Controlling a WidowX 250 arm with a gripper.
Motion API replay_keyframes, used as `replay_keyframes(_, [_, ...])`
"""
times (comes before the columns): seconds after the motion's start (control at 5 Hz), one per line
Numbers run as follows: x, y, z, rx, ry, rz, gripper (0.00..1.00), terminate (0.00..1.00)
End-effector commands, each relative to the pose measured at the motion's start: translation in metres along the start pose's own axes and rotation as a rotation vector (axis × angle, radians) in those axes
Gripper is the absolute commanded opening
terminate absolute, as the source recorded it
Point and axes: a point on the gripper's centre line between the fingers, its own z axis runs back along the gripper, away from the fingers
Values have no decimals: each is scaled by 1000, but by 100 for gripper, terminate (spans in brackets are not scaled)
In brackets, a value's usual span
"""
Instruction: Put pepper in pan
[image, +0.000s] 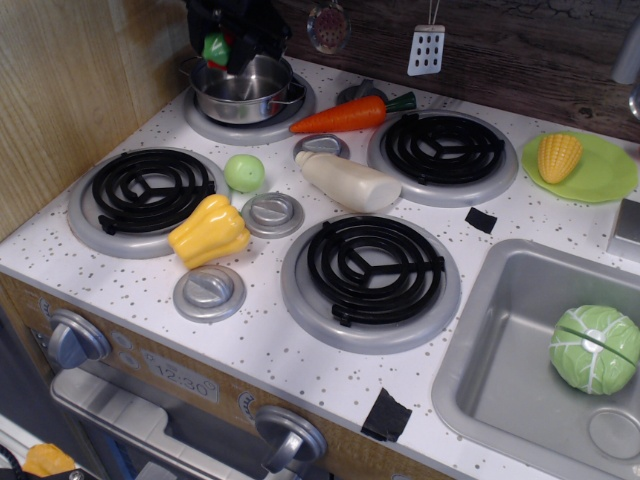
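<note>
The steel pan (243, 90) stands on the back-left burner. My black gripper (228, 38) hangs over the pan's far left rim. It is shut on the red pepper (231, 44), whose green stem end (215, 47) sticks out to the left. Most of the pepper is hidden between the fingers. The pepper hangs just above the pan's rim, and the inside of the pan that shows holds nothing.
An orange carrot (345, 114) lies right of the pan. A white bottle (348, 180), a green ball (244, 172) and a yellow bell pepper (209, 231) lie mid-stove. Corn on a green plate (600, 175) is at the right. A cabbage (594, 347) sits in the sink (500, 350).
</note>
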Motion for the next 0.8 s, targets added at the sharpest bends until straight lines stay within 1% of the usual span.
replay_keyframes(0.0, [18,13,17,18,-74,-5,100,0])
replay_keyframes(0.4, [18,13,17,18,-74,-5,100,0])
replay_keyframes(0.6, [18,13,17,18,-74,-5,100,100])
